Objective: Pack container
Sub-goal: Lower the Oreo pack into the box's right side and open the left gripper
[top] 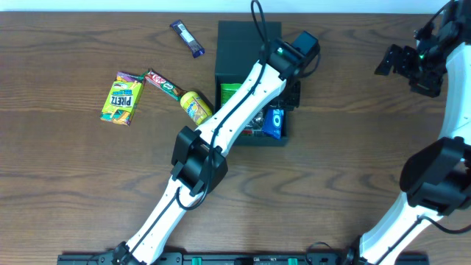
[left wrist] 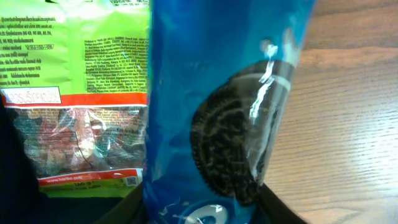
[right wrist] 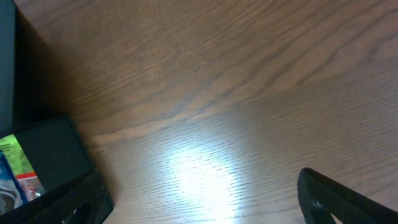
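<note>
Hovering my left gripper [top: 293,75] directly over the container [top: 237,48] at mid-table, I cannot tell its grip behind the blue cookie packet [left wrist: 224,112], while my right gripper [top: 394,62] hangs spread, well off to the container's right

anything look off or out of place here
Nothing stands out: no spill or damage. The blue cookie packet is above the container and the green packet sits inside it; the Pretz box lies flat on the table left of it.
</note>
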You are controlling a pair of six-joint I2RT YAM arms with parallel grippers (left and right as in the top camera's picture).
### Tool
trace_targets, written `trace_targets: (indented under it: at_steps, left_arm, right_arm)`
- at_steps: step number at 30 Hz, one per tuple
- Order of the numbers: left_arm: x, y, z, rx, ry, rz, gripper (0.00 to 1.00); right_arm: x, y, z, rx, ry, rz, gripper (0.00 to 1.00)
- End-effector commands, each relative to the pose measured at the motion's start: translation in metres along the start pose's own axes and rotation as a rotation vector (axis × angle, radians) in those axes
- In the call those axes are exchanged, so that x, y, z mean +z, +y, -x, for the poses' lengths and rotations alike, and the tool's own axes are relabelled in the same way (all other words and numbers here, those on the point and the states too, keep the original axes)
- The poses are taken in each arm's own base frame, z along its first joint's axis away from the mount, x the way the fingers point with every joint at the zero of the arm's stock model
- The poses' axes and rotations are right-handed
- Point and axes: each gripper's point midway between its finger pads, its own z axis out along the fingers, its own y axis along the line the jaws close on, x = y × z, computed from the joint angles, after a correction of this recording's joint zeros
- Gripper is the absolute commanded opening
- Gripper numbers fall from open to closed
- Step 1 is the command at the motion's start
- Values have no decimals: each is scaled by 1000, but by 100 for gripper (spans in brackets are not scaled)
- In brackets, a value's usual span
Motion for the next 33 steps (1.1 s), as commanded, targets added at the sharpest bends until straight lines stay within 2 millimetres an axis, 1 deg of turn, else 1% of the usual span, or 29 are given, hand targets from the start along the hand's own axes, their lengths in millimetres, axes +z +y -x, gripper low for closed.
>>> trace_targets:
  at_steps: [1,3,5,7,10,11,13,14,15,19,22,26,31,33]
  left_arm:
    - [3,4,1,-30,10,2,80]
    - [2,5,1,-31,11,3,91]
    - [2,6,1,-36,18,0,91]
    - [-1,8,2,-46,28,-15,88]
    - [-6,15,4,-61,31,-11,73]
    - [-8,20,4,-70,38,-7,64]
    - [-10,29,-1,-76,80,-7,25]
    - [-10,32,-4,-69,102,-14,14]
    - [-11,33,-7,-53,124,-27,6]
    - [-10,27,-15,64,161,-63,6]
    - [-5,23,-24,149,181,-57,6]
    - [3,20,-32,199,210,-48,6]
    - [21,23,-46,245,265,-28,6]
    - [31,24,-56,276,308,-27,6]
  right_arm:
    - [2,-3,-1,-7,8,-1,99]
    - [2,-3,-2,-6,13,-1,99]
    - [2,-3,-3,-5,15,-2,99]
    - [2,-3,-3,-5,18,-2,99]
    - [2,-3,-4,-4,21,-2,99]
    - [2,-3,-4,-4,21,-2,99]
    - [2,-3,-4,-4,22,1,99]
    - [2,-3,-4,-4,22,2,99]
    - [2,-3,-4,-4,21,2,99]
    - [2,-2,-4,-5,21,4,99]
    - [2,-1,-4,-6,21,4,99]
    - [2,-1,-3,-7,18,5,99]
    - [2,-1,-2,-7,15,5,99]
    - [2,-1,-2,-7,14,5,99]
